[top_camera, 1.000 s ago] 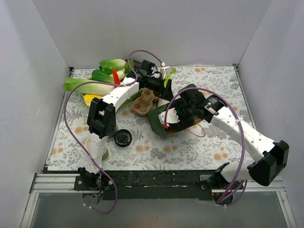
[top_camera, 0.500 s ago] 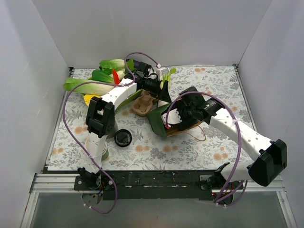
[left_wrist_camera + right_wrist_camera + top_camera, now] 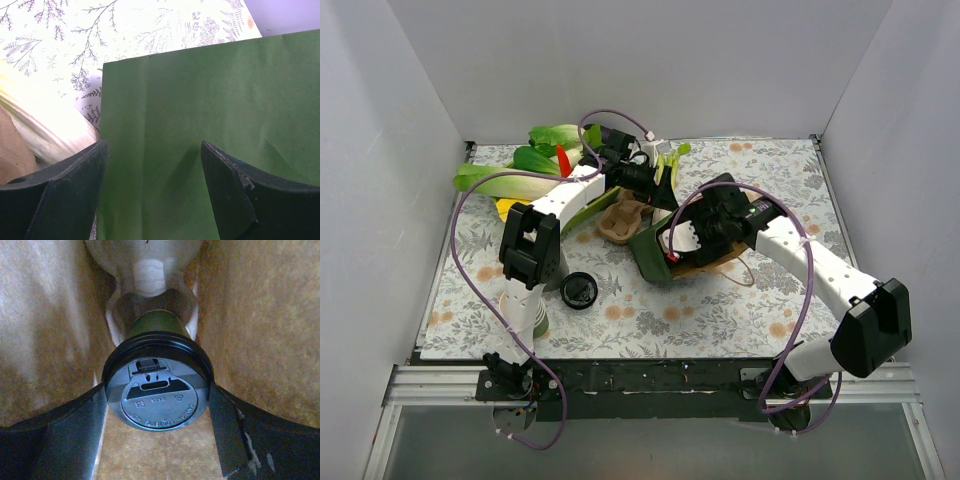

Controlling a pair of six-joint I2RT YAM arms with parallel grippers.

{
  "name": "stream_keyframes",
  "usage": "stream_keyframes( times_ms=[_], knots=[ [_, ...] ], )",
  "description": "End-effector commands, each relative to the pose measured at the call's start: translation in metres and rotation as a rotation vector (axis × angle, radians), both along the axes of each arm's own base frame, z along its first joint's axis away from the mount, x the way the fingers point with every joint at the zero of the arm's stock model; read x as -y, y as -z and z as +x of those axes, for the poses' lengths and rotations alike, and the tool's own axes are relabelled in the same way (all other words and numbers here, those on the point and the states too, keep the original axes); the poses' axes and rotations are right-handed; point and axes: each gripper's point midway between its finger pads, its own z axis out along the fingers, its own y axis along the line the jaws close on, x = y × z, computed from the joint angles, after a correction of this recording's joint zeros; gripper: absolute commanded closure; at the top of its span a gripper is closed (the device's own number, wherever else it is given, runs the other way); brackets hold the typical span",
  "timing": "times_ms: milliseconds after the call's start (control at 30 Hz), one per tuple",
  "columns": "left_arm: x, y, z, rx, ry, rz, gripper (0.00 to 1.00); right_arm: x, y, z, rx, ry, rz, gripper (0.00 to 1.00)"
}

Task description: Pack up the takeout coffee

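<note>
Right pincer (image 3: 157, 390) is stretched wide and clamped on the small dark green paper cup (image 3: 156, 325). Its two fingers press the rim of the round black plastic lid (image 3: 159, 402) from either side, and the lid faces straight at the wrist cam. Cup and pincer are both inside the paper bag (image 3: 648, 252) (green outside, brown inside), which stands upright mid-table with brown walls close on both sides of the cup.

Left pincer (image 3: 153, 147) is spread open with nothing gripped, and flat green bag paper (image 3: 200, 100) fills the view past its tips. From above it sits at the bag's far edge (image 3: 645, 180).

Just left of the bag is a brown moulded pulp cup carrier (image 3: 623, 216), partly under the left arm. A loose black round lid (image 3: 579, 290) lies well apart nearer the front. At the back left there's a pile of leafy green vegetables with pale stalks (image 3: 505, 182) and a red pepper (image 3: 563, 160) among them.

It's all on a pale floral tablecloth (image 3: 740, 310), boxed in by plain white walls (image 3: 650, 60)
</note>
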Motion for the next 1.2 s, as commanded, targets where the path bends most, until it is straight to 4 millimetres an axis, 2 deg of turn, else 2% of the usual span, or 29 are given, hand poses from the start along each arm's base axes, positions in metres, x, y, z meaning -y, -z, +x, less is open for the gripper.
stream_keyframes(
  times_ms=[0,167,567,733,900,1167],
  knots=[
    [-0.003,-0.001,0.003,0.002,-0.005,-0.009,0.26,-0.015,-0.018,0.01,0.023,-0.033,0.074,0.99],
    [-0.004,-0.002,0.004,0.001,-0.011,-0.012,0.26,-0.017,-0.012,0.006,-0.011,-0.066,0.076,0.99],
    [-0.008,0.01,0.002,-0.041,-0.02,0.003,0.25,-0.021,-0.011,0.015,-0.01,-0.103,0.106,0.99],
    [-0.009,0.014,-0.001,-0.069,-0.017,0.005,0.25,-0.022,-0.027,0.018,0.012,-0.124,0.132,0.99],
    [-0.009,0.015,-0.002,-0.075,-0.014,0.009,0.25,-0.022,-0.034,0.015,0.007,-0.14,0.132,0.99],
    [-0.011,0.018,-0.005,-0.1,-0.009,0.015,0.24,-0.025,-0.023,0.014,-0.004,-0.172,0.129,0.99]
  ],
)
